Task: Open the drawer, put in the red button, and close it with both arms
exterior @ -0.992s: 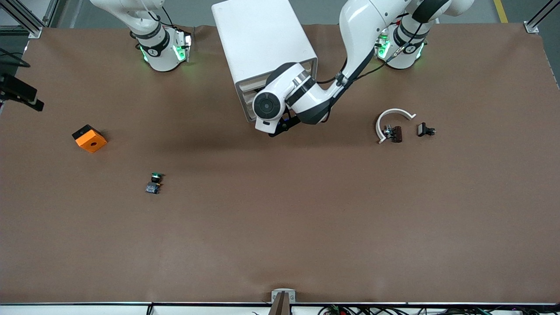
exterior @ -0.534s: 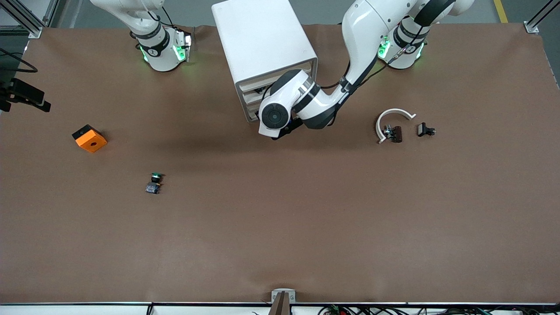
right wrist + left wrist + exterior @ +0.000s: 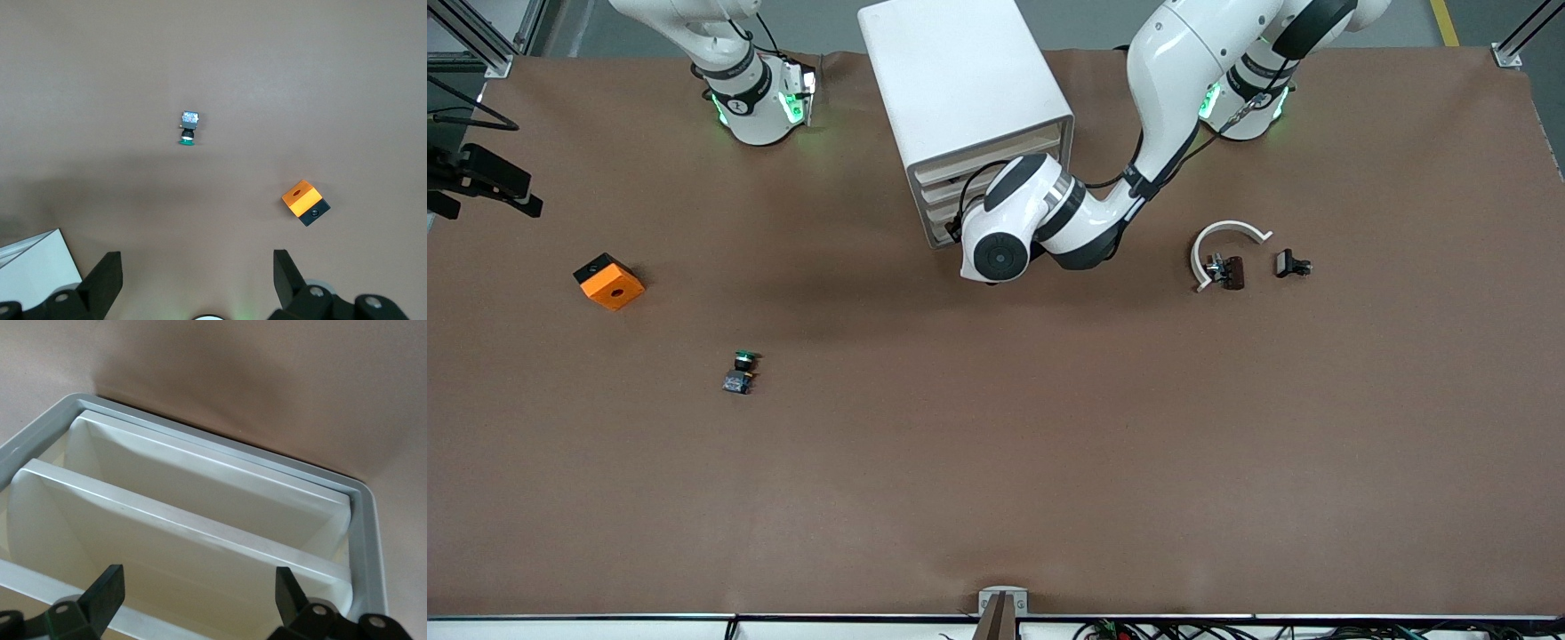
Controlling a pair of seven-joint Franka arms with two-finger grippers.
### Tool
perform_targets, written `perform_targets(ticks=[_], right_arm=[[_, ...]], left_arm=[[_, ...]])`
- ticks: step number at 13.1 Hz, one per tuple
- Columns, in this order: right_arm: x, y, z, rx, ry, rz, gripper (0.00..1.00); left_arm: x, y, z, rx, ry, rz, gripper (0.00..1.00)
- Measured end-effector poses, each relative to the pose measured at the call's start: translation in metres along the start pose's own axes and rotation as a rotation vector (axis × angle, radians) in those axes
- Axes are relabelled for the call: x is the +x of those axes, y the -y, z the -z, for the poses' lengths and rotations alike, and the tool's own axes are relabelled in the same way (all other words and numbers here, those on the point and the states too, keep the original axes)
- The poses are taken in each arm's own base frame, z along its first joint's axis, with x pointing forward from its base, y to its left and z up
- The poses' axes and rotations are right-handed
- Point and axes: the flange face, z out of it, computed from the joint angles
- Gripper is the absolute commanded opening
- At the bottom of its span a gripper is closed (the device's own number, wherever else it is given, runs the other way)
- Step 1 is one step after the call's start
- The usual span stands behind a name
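The white cabinet (image 3: 960, 80) stands between the two arm bases. Its cream drawer fronts (image 3: 996, 149) face the front camera and look pushed in. My left arm's wrist (image 3: 1003, 253) hangs in front of them and hides its gripper in the front view. In the left wrist view my left gripper (image 3: 198, 593) is open and empty, close to the cream fronts (image 3: 200, 520) inside the grey frame (image 3: 367, 540). My right gripper (image 3: 197, 280) is open and empty, high over the table near its own base. The red button is beside the white curved piece.
A green-capped button (image 3: 740, 369) lies toward the right arm's end and shows in the right wrist view (image 3: 189, 129). An orange block (image 3: 609, 281) lies farther toward that end, also seen in the right wrist view (image 3: 303, 202). A white curved piece (image 3: 1227, 236) and small dark parts (image 3: 1291, 264) lie toward the left arm's end.
My left arm's wrist has swung a little toward the left arm's end and nearer the front camera, uncovering more of the drawer fronts. The objects on the table have not moved.
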Motion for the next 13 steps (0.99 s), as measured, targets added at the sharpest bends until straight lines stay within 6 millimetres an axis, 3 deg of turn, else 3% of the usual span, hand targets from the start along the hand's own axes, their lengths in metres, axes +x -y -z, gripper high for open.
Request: perform_targets(ticks=[3,6,9,11,13], right_arm=[[0.0,0.0,0.0,0.0,0.001,-0.004,1.0],[-0.001,-0.001,0.001,0.0,-0.004,-0.006,1.0],[-0.005,-0.001,0.002,0.0,-0.003,-0.022,1.0],[-0.007,-0.002,0.001,0.001,-0.001,-0.032,1.0],[-0.008,-0.002,0.001,0.001,0.0,-0.042,1.0]], left_arm=[[0.014,0.002,0.004,0.003,-0.014,0.024,1.0],[0.06,0.008,0.042,-0.044,-0.108,0.061,1.0],[0.104,0.022,0.099,-0.115,-0.186,0.052,1.0],[0.143,0.044,0.146,-0.156,-0.275,0.049,1.0],[0.167,0.069,0.193,-0.205,-0.338,0.04,1.0]])
